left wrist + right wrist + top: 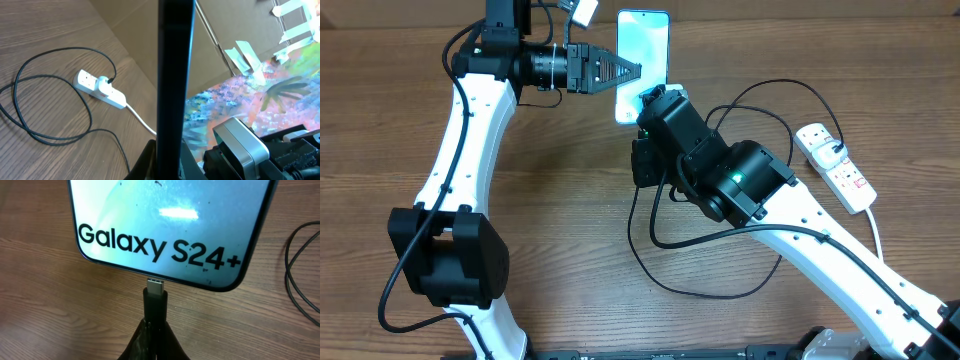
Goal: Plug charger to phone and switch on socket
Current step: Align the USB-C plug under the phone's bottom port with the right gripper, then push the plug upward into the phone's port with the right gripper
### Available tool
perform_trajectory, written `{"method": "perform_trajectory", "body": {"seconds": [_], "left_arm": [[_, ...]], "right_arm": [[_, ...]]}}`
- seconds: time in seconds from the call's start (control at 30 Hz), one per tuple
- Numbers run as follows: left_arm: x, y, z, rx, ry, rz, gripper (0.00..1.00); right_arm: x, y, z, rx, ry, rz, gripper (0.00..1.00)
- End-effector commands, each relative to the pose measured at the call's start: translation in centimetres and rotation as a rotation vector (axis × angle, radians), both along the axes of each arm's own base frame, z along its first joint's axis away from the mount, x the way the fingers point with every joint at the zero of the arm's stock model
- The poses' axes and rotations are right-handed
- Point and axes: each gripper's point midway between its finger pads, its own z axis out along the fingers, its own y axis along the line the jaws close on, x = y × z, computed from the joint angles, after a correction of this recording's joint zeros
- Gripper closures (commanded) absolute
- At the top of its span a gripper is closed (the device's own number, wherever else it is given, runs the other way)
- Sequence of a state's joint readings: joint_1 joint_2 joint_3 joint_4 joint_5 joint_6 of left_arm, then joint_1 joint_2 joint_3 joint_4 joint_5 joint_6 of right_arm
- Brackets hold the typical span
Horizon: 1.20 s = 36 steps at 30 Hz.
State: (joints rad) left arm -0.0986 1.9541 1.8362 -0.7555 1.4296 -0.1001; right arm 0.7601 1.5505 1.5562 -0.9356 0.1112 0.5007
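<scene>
The phone (642,45) is held up over the table's far middle, its light blue screen up. My left gripper (630,70) is shut on the phone's long side. In the left wrist view the phone's black edge (175,75) rises from between the jaws (167,162). My right gripper (154,325) is shut on the charger's black connector (154,304). Its metal tip (155,286) meets the bottom edge of the phone (165,225), below the "Galaxy S24+" text; how deep it sits I cannot tell. The charger cable (720,292) loops across the table to the socket (838,167). The overhead view hides the right fingers under the wrist.
The socket is a white power strip (100,89) with a plug in it and a thick white cord (142,122) running off. Black cable loops (30,130) lie on the wood around it. A cardboard wall and colourful sheet (280,100) stand at the right edge.
</scene>
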Motion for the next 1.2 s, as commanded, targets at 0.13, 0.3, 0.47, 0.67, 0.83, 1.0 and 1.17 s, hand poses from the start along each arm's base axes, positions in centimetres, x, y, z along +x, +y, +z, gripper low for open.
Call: {"method": "perform_trajectory", "body": {"seconds": [0.13, 0.3, 0.47, 0.67, 0.83, 1.0, 1.17], "left_arm": [[-1.06, -0.09, 2.39, -0.048, -0.068, -0.042, 0.96], [-1.06, -0.09, 2.39, -0.048, -0.068, -0.042, 0.96], [-1.07, -0.09, 2.4, -0.049, -0.068, -0.042, 0.96], [-1.15, -0.09, 2.49, -0.054, -0.068, -0.047, 0.96], [-1.13, -0.09, 2.47, -0.053, -0.076, -0.047, 0.96], [-1.13, -0.09, 2.47, -0.053, -0.081, -0.047, 0.96], [-1.1, -0.09, 2.44, -0.051, -0.087, -0.046, 0.96]], "right_arm": [[0.19, 0.58, 1.2, 0.038, -0.017, 0.018, 0.96], [0.19, 0.58, 1.18, 0.038, -0.017, 0.018, 0.96], [0.19, 0.58, 1.18, 0.036, -0.018, 0.02, 0.96], [0.25, 0.55, 1.2, 0.033, -0.022, 0.02, 0.96], [0.44, 0.33, 1.22, 0.024, -0.031, 0.009, 0.96], [0.47, 0.38, 1.27, 0.024, -0.035, 0.014, 0.96], [0.52, 0.43, 1.36, 0.021, -0.042, 0.022, 0.96]]}}
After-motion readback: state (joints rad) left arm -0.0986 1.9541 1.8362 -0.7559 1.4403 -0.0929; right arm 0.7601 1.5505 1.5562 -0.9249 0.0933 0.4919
